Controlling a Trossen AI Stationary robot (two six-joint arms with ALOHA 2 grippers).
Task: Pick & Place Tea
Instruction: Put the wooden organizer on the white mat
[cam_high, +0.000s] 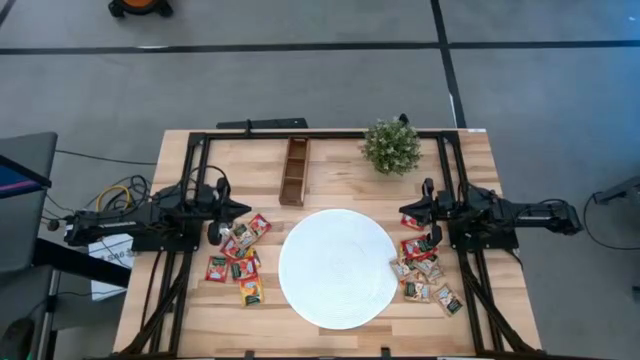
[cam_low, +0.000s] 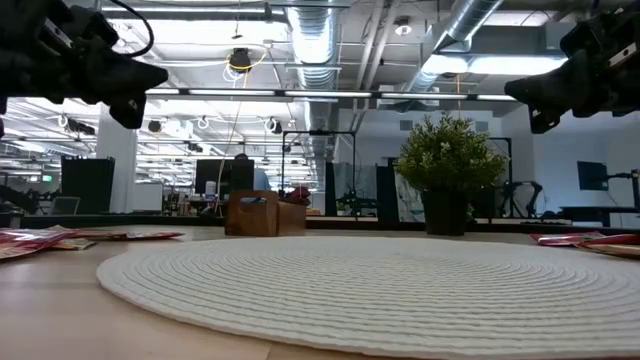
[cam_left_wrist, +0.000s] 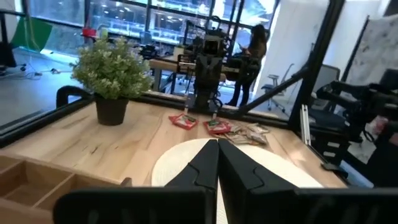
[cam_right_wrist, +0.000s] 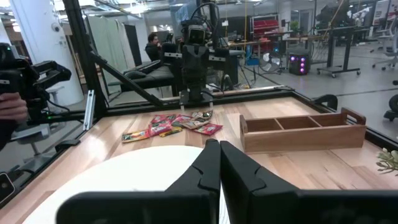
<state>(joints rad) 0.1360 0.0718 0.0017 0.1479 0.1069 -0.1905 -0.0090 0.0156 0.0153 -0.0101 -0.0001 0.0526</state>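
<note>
Open-plan robotics lab in an industrial office hall.
Exposed ceiling ducts (cam_low: 318, 40), glass partitions, rows of desks and monitors, a person (cam_left_wrist: 254, 46) standing at a workstation behind the wooden table (cam_high: 335, 165).

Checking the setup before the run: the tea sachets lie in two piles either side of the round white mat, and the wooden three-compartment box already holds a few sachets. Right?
Not quite. The narrow brown wooden three-compartment box is empty, as the right wrist view shows. The small red, yellow and beige tea sachets do lie in two piles either side of the round white woven mat.
</note>
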